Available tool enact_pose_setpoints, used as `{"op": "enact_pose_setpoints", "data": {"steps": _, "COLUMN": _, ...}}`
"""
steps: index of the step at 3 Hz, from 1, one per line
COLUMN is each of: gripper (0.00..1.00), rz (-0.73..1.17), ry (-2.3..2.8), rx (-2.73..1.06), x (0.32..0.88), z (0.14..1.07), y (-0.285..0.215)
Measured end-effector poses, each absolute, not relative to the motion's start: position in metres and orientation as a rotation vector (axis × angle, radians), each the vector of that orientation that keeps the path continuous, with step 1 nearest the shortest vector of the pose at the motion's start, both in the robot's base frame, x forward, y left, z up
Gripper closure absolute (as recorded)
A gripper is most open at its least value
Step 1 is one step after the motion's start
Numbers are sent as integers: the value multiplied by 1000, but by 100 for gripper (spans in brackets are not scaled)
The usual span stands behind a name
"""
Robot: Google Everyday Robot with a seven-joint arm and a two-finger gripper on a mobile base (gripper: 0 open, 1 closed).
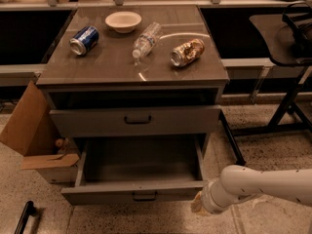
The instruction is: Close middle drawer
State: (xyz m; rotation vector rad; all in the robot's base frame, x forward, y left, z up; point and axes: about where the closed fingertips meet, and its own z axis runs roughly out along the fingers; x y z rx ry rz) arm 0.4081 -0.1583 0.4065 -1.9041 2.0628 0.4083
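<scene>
The middle drawer (134, 192) is a wide grey drawer pulled far out of the cabinet (131, 67), its inside empty, with a small dark bar handle (145, 196) at the centre of its low front. The taller top drawer (136, 121) above it is closed. The lowest drawer is hidden under the open one. My white arm (263, 184) comes in from the lower right. My gripper (197, 204) is low, near the floor, just in front of the open drawer's front right corner and close to it.
On the cabinet top lie a blue can (84, 40), a white bowl (123, 21), a clear plastic bottle (146, 39) and a brown can (186, 52). An open cardboard box (31, 130) stands left of the cabinet. A dark table leg (287, 106) is at the right.
</scene>
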Motion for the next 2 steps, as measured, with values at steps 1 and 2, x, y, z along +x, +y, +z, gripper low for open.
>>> {"op": "enact_pose_setpoints", "data": {"steps": 1, "gripper": 100, "rz": 340, "ry": 2050, "rx": -1854, "x": 433, "z": 397, "y": -162}}
{"op": "enact_pose_setpoints", "data": {"steps": 2, "gripper": 100, "rz": 299, "ry": 2025, "rx": -1809, "x": 461, "z": 391, "y": -162}}
